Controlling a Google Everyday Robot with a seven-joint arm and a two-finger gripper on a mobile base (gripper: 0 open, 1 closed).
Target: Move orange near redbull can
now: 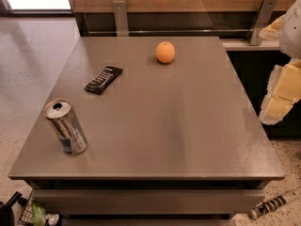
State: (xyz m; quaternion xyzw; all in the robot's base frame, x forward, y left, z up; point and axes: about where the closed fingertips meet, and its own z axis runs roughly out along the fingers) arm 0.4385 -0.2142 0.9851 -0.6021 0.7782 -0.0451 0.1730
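Small round matte orange (165,52) sits far-centre on grey tabletop (178,126), well apart from upright slim silver-blue redbull can (66,126) near-left; gripper (282,95) hangs off right edge.

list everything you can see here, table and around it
orange: one, orange, far middle of the table top
redbull can: one, silver with blue low on its side, standing near the front left corner
flat bar: one, black, remote-like, lying left of centre between the can and the orange
table: one, grey, fills most of the view
metal brackets: two, grey, on the wooden wall behind the table
striped rod: one, silver and black, on the floor at front right
wire basket: one, dark, on the floor at front left, partly cut off
claw: one, cream and white, at the right edge beside the table, off the top, holding nothing visible
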